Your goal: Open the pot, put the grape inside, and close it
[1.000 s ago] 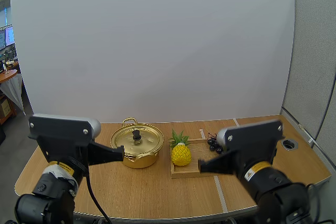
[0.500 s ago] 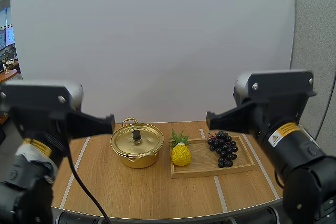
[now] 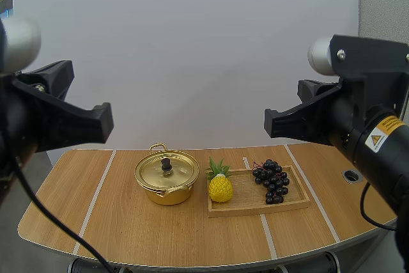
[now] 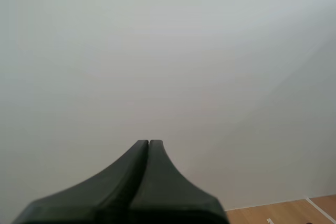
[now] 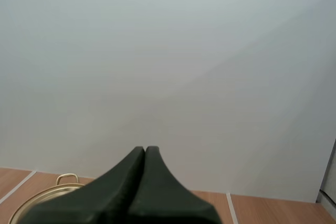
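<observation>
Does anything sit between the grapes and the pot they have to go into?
Yes. A pineapple stands on the wooden tray, directly between the grape bunch and the gold pot. The lid is also on, covering the pot's opening.

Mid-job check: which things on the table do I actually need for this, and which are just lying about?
For the job:
- pot
- lid, now on the pot
- grapes, lying on the tray

Lying about:
- pineapple, beside the pot
- wooden tray, under both fruits
</observation>
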Available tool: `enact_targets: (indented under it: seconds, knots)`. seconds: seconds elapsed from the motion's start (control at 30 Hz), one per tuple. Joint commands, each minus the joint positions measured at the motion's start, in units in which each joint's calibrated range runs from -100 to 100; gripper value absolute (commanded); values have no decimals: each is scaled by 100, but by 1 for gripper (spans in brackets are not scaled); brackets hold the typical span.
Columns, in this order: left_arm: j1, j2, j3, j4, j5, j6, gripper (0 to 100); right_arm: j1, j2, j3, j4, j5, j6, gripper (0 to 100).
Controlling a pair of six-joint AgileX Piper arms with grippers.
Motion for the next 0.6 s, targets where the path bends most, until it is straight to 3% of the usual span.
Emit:
enact_targets:
  seconds: [0.0, 0.23, 0.57]
  knots:
    - [3, 0, -286, 7, 667, 20, 0, 18, 0, -394, -44, 928, -30, 0]
    - [3, 495, -285, 7, 1126, 20, 0, 18, 190, -557, -123, 1210, -30, 0]
    - [3, 2185, -285, -66, 762, 20, 0, 18, 1426, -557, -217, 1329, -30, 0]
